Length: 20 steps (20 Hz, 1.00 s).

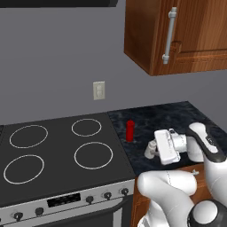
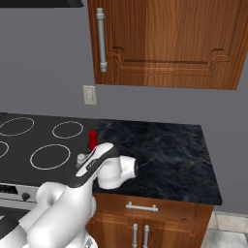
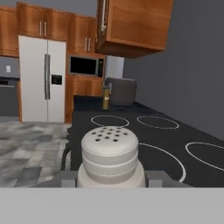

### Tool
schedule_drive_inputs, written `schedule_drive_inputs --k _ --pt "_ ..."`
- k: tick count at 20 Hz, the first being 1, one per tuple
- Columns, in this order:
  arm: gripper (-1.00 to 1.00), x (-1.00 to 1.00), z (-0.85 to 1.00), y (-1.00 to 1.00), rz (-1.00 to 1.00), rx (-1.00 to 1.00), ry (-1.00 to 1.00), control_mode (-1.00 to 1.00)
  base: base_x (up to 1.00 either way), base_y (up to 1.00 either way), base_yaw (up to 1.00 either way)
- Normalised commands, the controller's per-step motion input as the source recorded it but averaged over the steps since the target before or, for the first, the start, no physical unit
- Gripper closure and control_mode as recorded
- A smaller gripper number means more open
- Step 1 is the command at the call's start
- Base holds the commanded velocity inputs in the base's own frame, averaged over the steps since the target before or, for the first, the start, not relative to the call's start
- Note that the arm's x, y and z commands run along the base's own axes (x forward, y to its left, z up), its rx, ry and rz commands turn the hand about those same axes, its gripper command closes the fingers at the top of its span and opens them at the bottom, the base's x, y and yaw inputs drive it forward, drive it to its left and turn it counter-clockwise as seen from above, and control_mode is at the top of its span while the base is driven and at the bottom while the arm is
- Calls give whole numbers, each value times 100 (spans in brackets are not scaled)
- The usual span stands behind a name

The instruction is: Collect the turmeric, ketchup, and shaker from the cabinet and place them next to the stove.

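The gripper [image 1: 150,150] is clamped on the whitish shaker [image 3: 109,157], low over the dark counter [image 2: 169,150] just right of the stove [image 1: 57,150]. The ketchup [image 1: 130,131] already stands there, further back. Next move, likely: lower and release beside it.

ketchup [image 2: 92,139] upright on counter [image 2: 164,150] — beside stove [image 2: 43,140] | cabinet [image 2: 164,43] door closed (above)
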Motion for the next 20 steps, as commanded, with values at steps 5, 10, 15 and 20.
schedule_drive_inputs --k 5,10,15,20 --pt "100 15 -10 14 -2 -10 0 -100 0 0 0" --pt "100 19 -4 11 -1 -12 4 -100 0 0 0" --pt "100 10 -21 2 0 -8 1 -100 0 0 0" --pt "100 0 -33 0 0 -4 0 -100 0 0 0"
